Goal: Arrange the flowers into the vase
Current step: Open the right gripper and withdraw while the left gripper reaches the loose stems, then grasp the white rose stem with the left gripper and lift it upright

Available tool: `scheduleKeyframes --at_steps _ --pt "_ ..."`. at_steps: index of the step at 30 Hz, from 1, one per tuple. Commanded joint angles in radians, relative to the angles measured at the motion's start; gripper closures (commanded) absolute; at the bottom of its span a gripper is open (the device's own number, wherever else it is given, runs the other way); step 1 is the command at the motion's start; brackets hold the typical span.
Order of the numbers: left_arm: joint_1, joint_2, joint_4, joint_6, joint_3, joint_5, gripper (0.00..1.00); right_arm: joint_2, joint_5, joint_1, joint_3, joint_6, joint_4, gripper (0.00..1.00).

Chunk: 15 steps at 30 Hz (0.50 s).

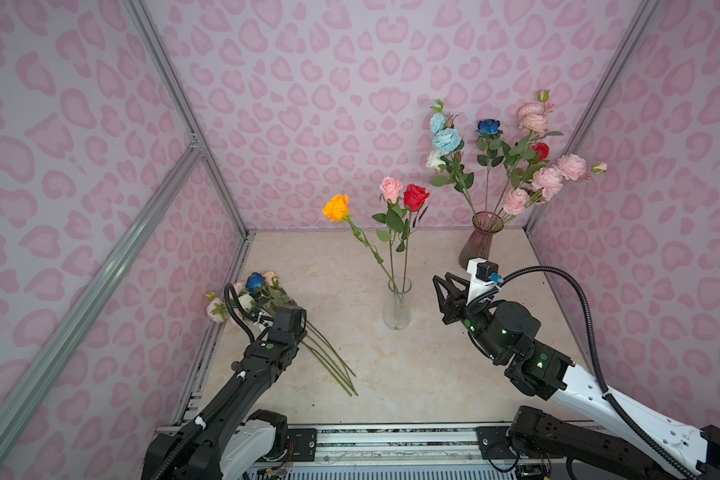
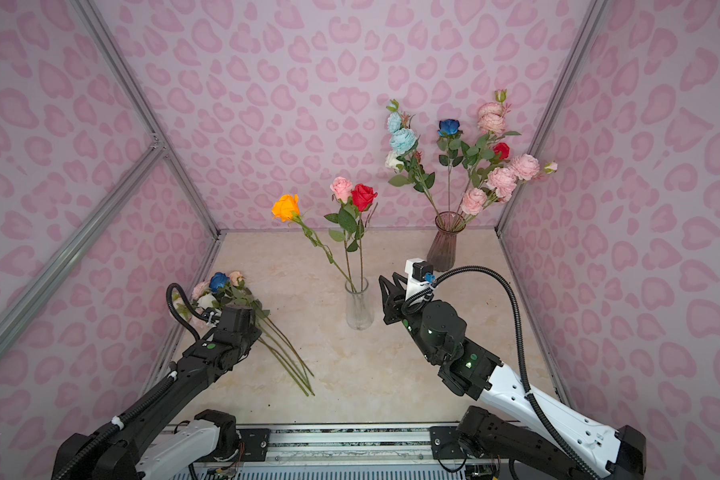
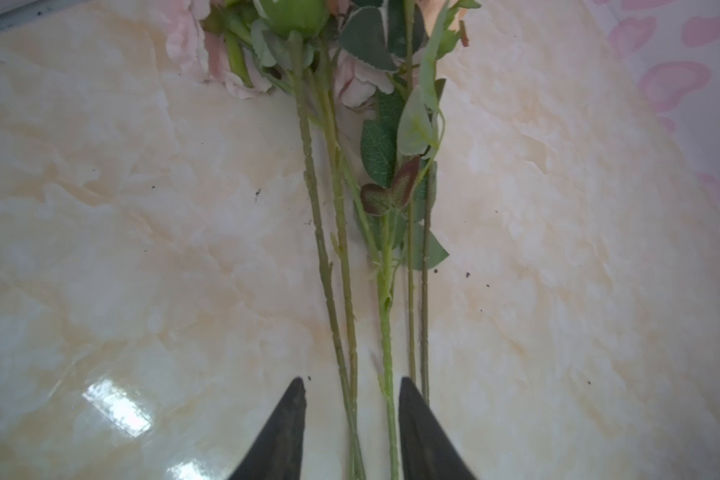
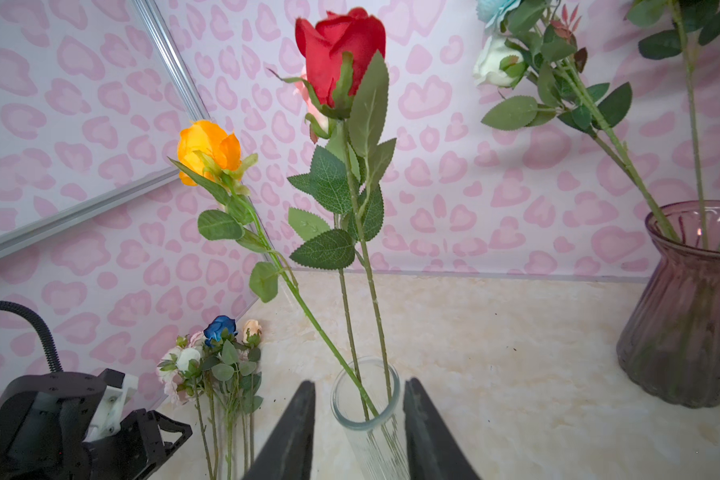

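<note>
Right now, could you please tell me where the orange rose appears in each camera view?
Top view: orange rose, left of the picture's middle.
Top view: same spot.
Left wrist: not in it; only other loose flowers.
Right wrist: beside the red rose, leaning away from it.
Landmark: the clear vase holding its stem, in every view but the left wrist.

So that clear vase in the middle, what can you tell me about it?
The clear vase is tall, slim and see-through, glass by its look, with an open mouth. It stands upright near the middle of the marbled tabletop. It holds an orange rose leaning left, and a pink rose and a red rose nearly upright. The right gripper, fingers apart, hovers beside it, apparently not touching.
</note>
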Motion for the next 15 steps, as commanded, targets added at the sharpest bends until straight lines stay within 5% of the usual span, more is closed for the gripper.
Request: scheduleKeyframes --at_steps 1,5,6,15 --pt "0.064 0.058 0.017 -0.032 0.027 0.092 0.62 -0.01 0.008 0.001 -0.012 0.021 -0.004 0.64" --pt "0.141 0.179 0.031 -0.016 0.068 0.226 0.63 -0.022 0.001 0.001 -0.024 0.026 -0.004 0.64" --pt "0.157 0.212 0.038 -0.013 0.076 0.256 0.7 -0.026 0.003 0.0 -0.026 0.026 -0.004 0.64" --pt "0.175 0.336 0.079 -0.004 0.1 0.252 0.74 -0.057 0.029 0.001 -0.047 0.017 -0.018 0.64"
